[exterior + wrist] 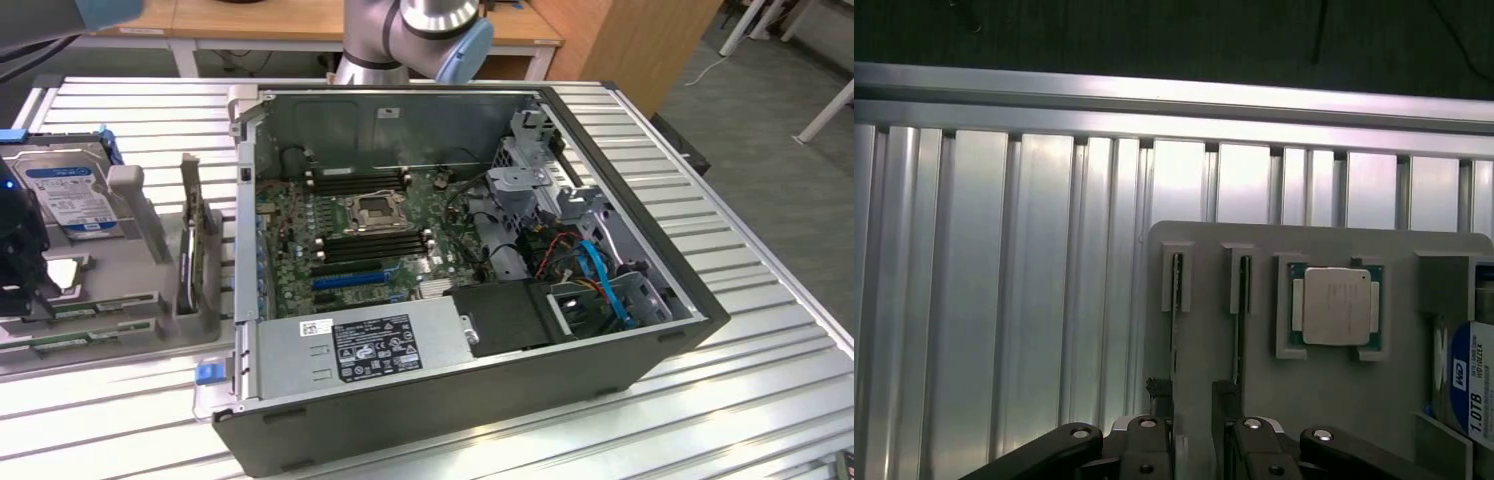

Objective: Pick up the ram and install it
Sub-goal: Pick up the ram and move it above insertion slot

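Hanging at the exterior view's left edge, the gripper (1192, 440) stands with its two dark fingers (1158, 398) only partly open and nothing between them. The tips are near one end of the ram (1176, 285); whether they touch it cannot be judged. That ram is two thin green sticks set on edge in neighbouring slots of a grey fixture tray (1204, 245), not yet lifted out. Next along the tray lies the square silver processor chip (1337, 305) in its own recess, then the hard drive (74, 195) with a blue-and-white label, propped in its holder. Just beside the tray, further right, the open computer case (534, 400) lies on its side. Its green motherboard (300, 250) faces up, with the CPU socket (375, 212) between black memory slots (380, 243) and a silver power supply (367, 345) at the near wall. Blue cables (603, 280) loop in the bay at the case's right end. Everything rests on a ribbed aluminium worktop (774, 390).
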`<action>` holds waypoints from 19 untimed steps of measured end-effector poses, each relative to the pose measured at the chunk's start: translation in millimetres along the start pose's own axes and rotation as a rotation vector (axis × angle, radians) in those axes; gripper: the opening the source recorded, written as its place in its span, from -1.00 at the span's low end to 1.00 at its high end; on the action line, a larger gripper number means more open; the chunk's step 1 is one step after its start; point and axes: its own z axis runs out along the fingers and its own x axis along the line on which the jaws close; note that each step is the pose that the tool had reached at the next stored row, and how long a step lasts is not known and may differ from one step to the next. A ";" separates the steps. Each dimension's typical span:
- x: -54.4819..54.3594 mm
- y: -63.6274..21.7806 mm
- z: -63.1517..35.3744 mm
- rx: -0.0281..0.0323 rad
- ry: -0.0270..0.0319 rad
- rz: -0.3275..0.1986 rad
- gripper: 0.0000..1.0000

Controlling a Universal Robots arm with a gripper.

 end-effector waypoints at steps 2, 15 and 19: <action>0.4 -0.1 1.4 0.0000 0.0000 0.000 -0.40; 2.8 -0.4 10.2 0.0000 0.0000 0.000 -0.40; 3.5 -0.4 13.0 0.0000 0.0000 0.000 -0.40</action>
